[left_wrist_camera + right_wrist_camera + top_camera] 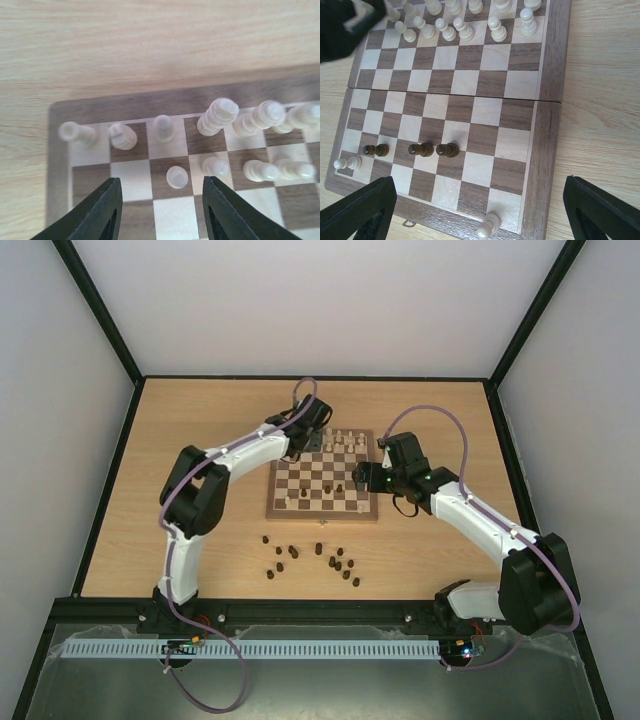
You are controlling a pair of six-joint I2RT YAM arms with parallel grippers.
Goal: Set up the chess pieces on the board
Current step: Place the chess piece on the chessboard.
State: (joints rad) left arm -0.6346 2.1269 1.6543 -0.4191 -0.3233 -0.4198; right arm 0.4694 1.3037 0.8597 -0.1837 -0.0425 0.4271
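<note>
The checkered board (322, 487) lies mid-table. Cream pieces (345, 443) fill most of its two far rows. My left gripper (311, 439) hovers over the board's far left corner. In the left wrist view it (162, 212) is open and empty, with a cream pawn (177, 176) standing just beyond the gap. My right gripper (362, 478) is over the board's right edge. In the right wrist view it (480, 215) is wide open and empty. Three dark pawns (420, 148) stand on the near half, with a cream piece (488, 227) and another cream piece (347, 163) in the nearest row.
Several loose dark pieces (318, 560) stand scattered on the pale tabletop (180, 490) between the board and the arm bases. Black frame rails and white walls surround the table.
</note>
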